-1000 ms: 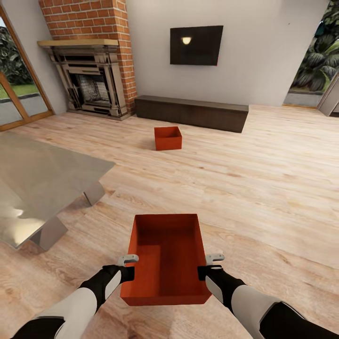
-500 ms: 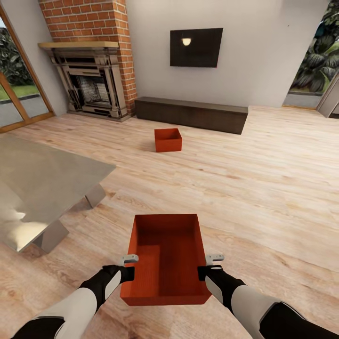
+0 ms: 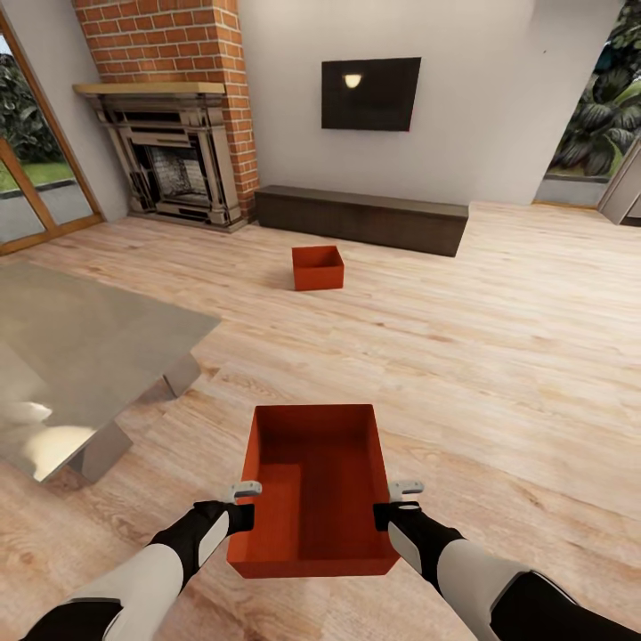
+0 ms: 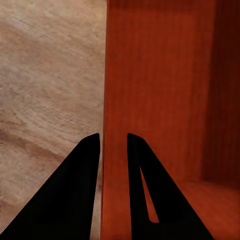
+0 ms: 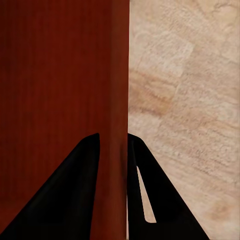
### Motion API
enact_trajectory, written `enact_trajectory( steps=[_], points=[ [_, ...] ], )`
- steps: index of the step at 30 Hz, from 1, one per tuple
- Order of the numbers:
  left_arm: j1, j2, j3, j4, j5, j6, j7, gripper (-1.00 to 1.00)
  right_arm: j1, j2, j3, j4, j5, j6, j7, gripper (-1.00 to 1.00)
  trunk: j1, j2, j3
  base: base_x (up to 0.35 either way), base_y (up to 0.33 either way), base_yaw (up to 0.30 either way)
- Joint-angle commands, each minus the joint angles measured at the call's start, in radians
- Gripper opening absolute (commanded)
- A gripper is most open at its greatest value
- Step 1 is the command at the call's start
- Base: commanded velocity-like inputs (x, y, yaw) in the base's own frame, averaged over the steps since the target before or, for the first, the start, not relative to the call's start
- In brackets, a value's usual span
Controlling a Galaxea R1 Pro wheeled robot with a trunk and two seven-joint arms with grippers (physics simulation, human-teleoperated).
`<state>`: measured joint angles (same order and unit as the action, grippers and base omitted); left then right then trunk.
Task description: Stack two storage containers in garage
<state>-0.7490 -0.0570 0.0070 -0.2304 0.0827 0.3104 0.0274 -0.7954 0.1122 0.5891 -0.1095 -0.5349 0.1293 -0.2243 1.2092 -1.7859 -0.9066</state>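
At your far left a glass door (image 3: 36,191) looks out on greenery, and below it the glass table (image 3: 80,356) juts in over the light wood plank floor (image 3: 499,356). Next comes the brick fireplace (image 3: 174,142).

Your left hand (image 3: 242,499) is pinched onto the left wall of the near storage container (image 3: 313,485). In the left wrist view its dark fingers (image 4: 80,190) straddle that orange-red wall, one finger outside over the planks and one inside the bin, nearly closed with only the wall between them. The container is held level between your two arms, open top up, its inside bare.

Beyond it, well apart, the second storage container (image 3: 318,267) sits on the planks in front of the low dark bench (image 3: 361,214), under the wall TV (image 3: 370,93).

Your right hand (image 3: 402,497) grips the right wall the same way; in the right wrist view its fingers (image 5: 75,195) close tight on that wall.
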Motion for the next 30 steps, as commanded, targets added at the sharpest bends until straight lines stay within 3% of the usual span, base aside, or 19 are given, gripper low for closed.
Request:
enact_trajectory(
  steps=[1,30],
  points=[
    [0.0,0.0,0.002,0.002,-0.009,0.007,0.009,-1.0,-0.001,0.0,0.009,-0.006,0.013,0.003,-0.006,-1.0,-0.004,0.007,0.003,0.0,0.0,0.0],
    [0.0,-0.001,0.001,-0.001,-0.014,0.006,0.011,-1.0,-0.001,0.003,0.009,-0.006,0.015,-0.002,-0.006,-1.0,-0.115,0.21,0.093,0.0,0.0,0.0]
  ],
)
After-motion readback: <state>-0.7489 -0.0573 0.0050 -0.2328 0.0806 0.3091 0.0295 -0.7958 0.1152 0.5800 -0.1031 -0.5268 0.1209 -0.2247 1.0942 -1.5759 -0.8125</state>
